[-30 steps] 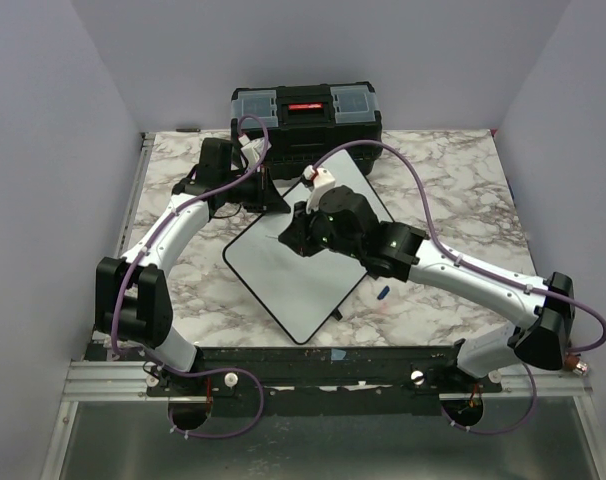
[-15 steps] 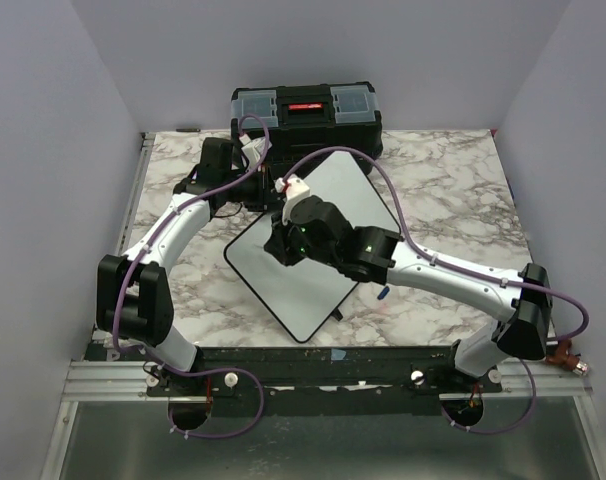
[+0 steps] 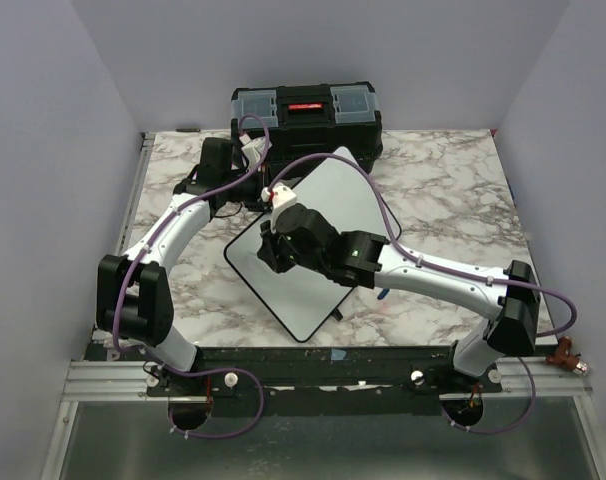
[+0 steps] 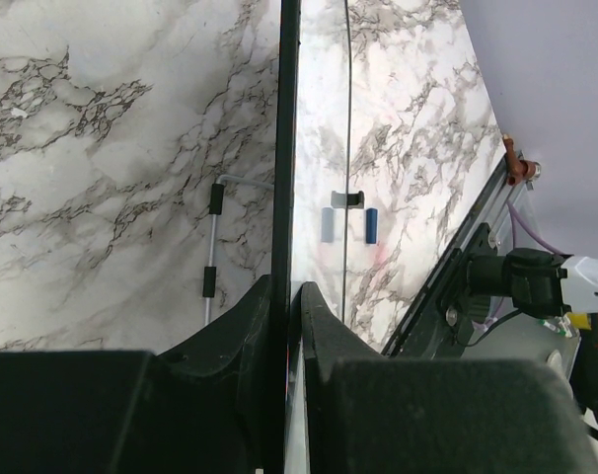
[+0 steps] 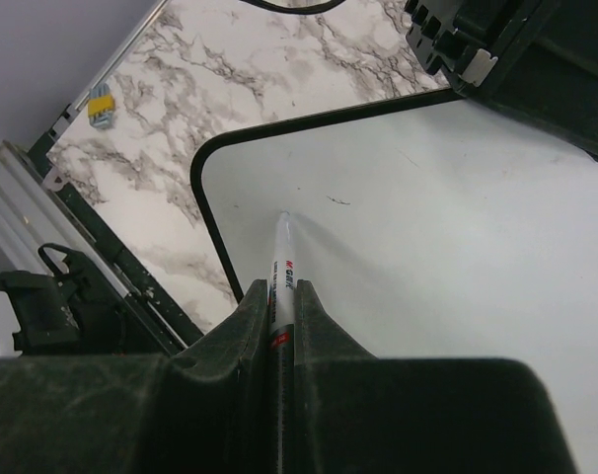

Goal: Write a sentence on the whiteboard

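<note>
Filling most of the top view is a square table [image 3: 453,190] with a smooth top that looks like stone, white with gray veins. On the middle of it sits the whiteboard [image 3: 295,300], turned like a diamond. It is flat, shiny and white, with round corners and a thin black rim. Its far corner almost reaches the toolbox [image 3: 305,115], a chunky black plastic box with clear lids and a red bar, which stands at the back edge of the table.

Two white and black arms bend in from the near edge. The left arm [image 3: 168,235] curves up to the board's far left side. There the left gripper [image 4: 284,296] pinches the black rim tight between its two dark fingers. The right arm [image 3: 443,280] stretches across the near right side of the board, and the right gripper [image 5: 279,291] hangs over the white face near the left corner. Its fingers are squeezed on a thin white marker [image 5: 282,257] with red letters, its tip pointing down at the board. I cannot tell if the tip touches.

A small blue piece [image 3: 382,293] lies on the table just beside the board's right edge. A tiny dark mark [image 5: 338,200] shows on the white near the tip.
</note>
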### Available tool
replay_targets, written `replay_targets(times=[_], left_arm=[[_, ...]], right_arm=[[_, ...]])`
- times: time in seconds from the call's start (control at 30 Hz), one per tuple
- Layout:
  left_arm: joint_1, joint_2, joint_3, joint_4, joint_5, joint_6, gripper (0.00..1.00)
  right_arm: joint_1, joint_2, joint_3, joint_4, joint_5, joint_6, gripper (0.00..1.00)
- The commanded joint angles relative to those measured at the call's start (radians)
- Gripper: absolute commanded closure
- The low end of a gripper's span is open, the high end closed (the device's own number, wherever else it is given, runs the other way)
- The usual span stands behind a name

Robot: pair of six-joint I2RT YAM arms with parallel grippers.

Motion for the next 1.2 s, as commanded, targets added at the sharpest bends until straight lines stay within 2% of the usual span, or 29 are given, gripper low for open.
replay_targets(times=[0.0,0.57,0.9,1.17], left_arm=[[0.006,-0.001,0.0,0.075,-0.032,0.056,1.0],[-0.007,-0.015,0.005,0.061,-0.036,0.055,1.0],[-0.012,-0.021,0.007,0.054,-0.045,0.057,1.0],[-0.014,-0.023,0.008,0.049,-0.053,0.057,1.0]], right_arm=[[0.013,0.033,0.052,-0.021,0.059,-0.007,0.99],[0.013,0.044,-0.006,-0.055,0.037,-0.004,0.99],[0.018,-0.002,-0.087,-0.111,-0.015,0.026,0.99],[0.029,-0.032,-0.08,-0.124,-0.039,0.03,0.99]])
